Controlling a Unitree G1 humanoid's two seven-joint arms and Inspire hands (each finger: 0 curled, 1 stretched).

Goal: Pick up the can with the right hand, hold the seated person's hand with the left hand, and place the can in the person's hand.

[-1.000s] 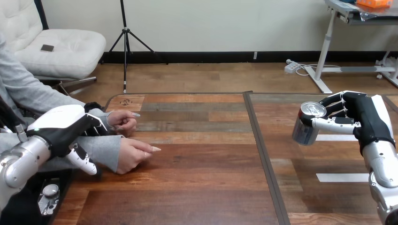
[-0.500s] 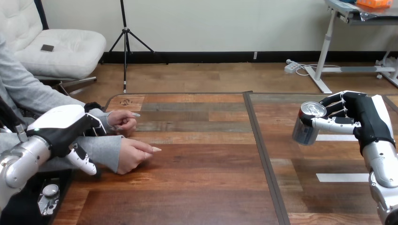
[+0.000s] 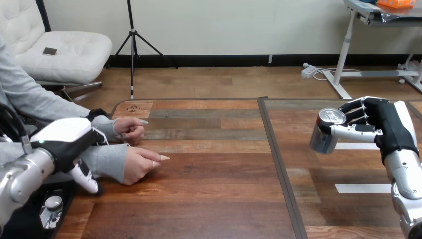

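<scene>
The wooden table (image 3: 214, 194) takes most of the view, and a dark strip (image 3: 279, 164) runs across it and divides it in a left part and a right part. At the left side the person's two arms lie on the table in grey sleeves (image 3: 107, 160). The left hand (image 3: 64, 144) is over the sleeve of the nearer arm, with the white shell on top and the thumb pointing down on the near side; I cannot tell if this hand is closed on the arm or only lies over it. The right hand (image 3: 387, 124) is over the right part of the table, its fingers and thumb curled round the can (image 3: 323, 138). The can is tilted, its top turned to the right and up, well apart from the person. The person's near hand (image 3: 142, 164) rests on the wood with loosely bent fingers, just beyond the left hand. The person's far hand (image 3: 130, 128) lies near it, behind.
</scene>
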